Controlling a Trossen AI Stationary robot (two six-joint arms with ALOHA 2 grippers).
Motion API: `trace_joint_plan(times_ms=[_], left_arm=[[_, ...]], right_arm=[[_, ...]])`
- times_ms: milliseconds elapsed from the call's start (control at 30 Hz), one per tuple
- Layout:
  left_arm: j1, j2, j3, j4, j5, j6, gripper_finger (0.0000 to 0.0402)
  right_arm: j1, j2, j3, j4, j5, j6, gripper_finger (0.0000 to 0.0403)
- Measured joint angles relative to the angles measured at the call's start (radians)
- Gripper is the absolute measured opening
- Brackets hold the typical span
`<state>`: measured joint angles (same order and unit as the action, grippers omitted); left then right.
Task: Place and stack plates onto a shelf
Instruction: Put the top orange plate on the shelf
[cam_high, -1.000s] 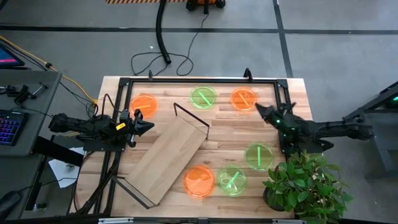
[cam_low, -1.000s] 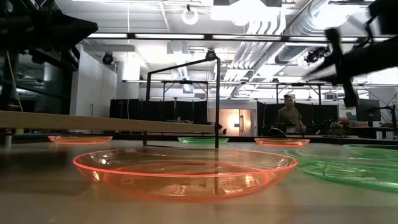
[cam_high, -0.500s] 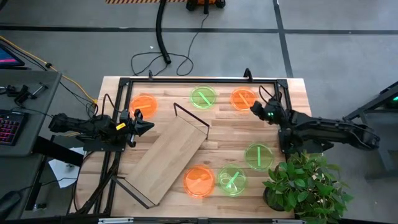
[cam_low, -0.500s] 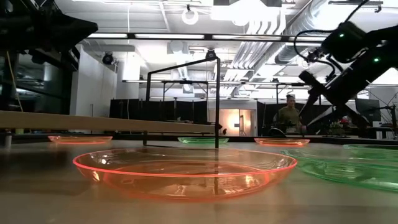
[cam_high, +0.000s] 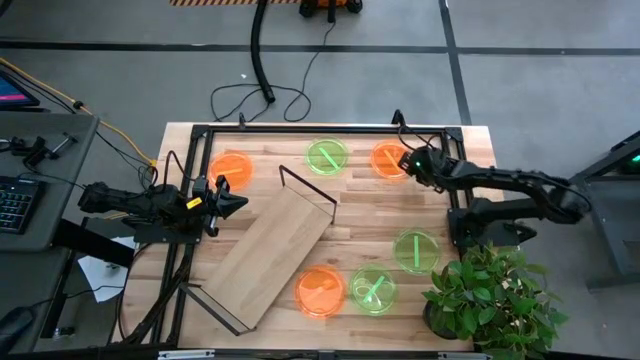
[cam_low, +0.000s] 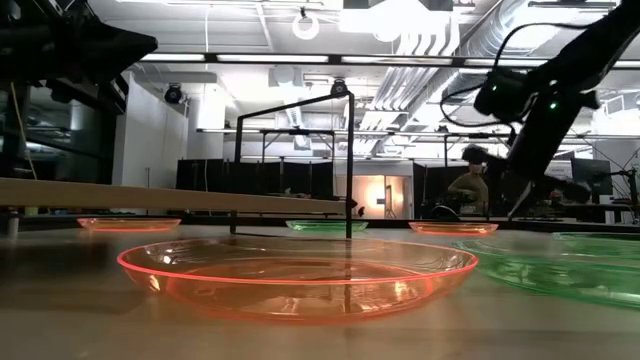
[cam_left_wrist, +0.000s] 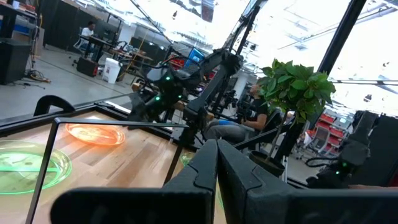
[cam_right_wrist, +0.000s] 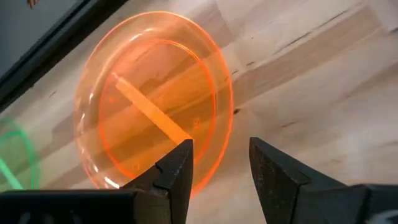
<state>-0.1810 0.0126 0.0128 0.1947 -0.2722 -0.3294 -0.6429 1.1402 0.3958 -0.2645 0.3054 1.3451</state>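
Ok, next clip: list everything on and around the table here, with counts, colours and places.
Orange plates: three, neon orange; two along the far edge, one near the front.
Green plates: three, neon green; one at the far edge, two at front right.
Shelf: one, light wood with black wire ends, lying diagonally mid-table.
Potted plant: one, green, front right corner.
Keyboard: one, dark, on the desk to the left.
Left gripper: jaws shut, waiting at the table's left side.
Right gripper: jaws open, at the far right orange plate's rim.
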Motion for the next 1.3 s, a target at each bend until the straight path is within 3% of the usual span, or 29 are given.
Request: trace_joint_plan(times_ms=[267,600,800,1033,1300], left_arm=[[0.000,0.000,0.000,0.000,0.000,0.000,0.0003],[0.000,0.000,0.000,0.000,0.000,0.000,0.0003],[0.000,0.000,0.000,0.000,0.000,0.000,0.0003],[0.000,0.000,0.000,0.000,0.000,0.000,0.0003],[0.000,0.000,0.000,0.000,0.000,0.000,0.0003]], right_arm=[[-0.062,0.167,0.001,0.128,-0.050,0.061,0.0139],[-0.133,0.234,0.001,0.267,-0.109,0.016,0.0133],[-0.176,0.290,0.003,0.322,-0.155,-0.028,0.0091],[-0.192,0.306,-0.002,0.387,-0.184,-0.103,0.0009],[-0.187,0.234,-0.004,0.439,-0.294,-0.147,0.0001]])
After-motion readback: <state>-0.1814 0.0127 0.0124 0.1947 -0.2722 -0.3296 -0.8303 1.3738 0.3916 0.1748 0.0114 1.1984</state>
